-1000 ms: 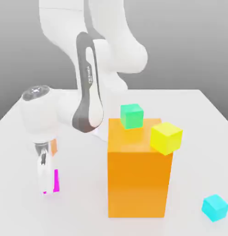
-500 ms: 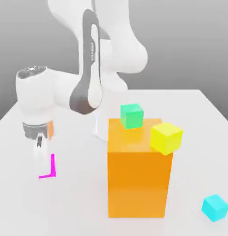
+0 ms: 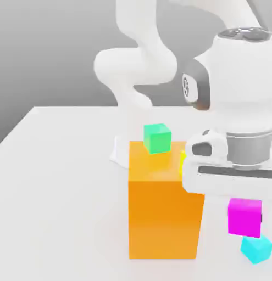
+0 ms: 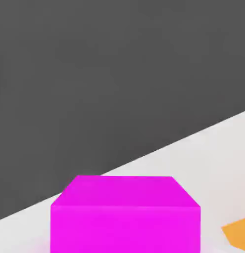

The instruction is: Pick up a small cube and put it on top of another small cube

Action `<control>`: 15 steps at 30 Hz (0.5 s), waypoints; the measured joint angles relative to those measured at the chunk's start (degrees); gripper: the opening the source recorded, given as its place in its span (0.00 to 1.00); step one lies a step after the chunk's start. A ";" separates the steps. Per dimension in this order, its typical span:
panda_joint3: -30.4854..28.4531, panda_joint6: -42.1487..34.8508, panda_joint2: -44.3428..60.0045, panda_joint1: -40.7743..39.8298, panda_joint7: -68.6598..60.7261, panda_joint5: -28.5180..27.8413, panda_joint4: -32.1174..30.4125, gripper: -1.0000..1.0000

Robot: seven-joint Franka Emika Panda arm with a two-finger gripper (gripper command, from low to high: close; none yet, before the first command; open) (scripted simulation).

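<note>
The small magenta cube (image 3: 245, 217) hangs in the air under my hand, at the exterior view's right. My gripper (image 3: 245, 215) is shut on it, and the cube hides most of the fingers. Just below it, slightly to the exterior view's right, the small cyan cube (image 3: 256, 249) rests on the white table (image 3: 61, 181). A thin gap separates the two cubes. In the hand view the magenta cube (image 4: 125, 215) is large and close.
A tall orange block (image 3: 162, 214) stands just to the exterior view's left of my hand, with a green cube (image 3: 157, 137) on its top. A sliver of a yellow cube (image 3: 182, 159) peeks out behind the hand. An orange corner (image 4: 238, 233) appears in the hand view.
My hand lifted the magenta cube off the table at the exterior view's left and carried it across to the right, over the cyan cube. The fingers are shut on it.
</note>
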 joint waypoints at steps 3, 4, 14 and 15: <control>0.79 -0.38 1.67 3.71 3.45 -4.98 -1.78 0.00; 0.61 -0.14 2.12 4.54 4.65 -6.61 -2.91 0.00; -3.59 7.78 11.30 8.56 10.61 -14.80 -4.14 1.00; -3.59 7.78 11.30 8.56 10.61 -14.80 -4.14 1.00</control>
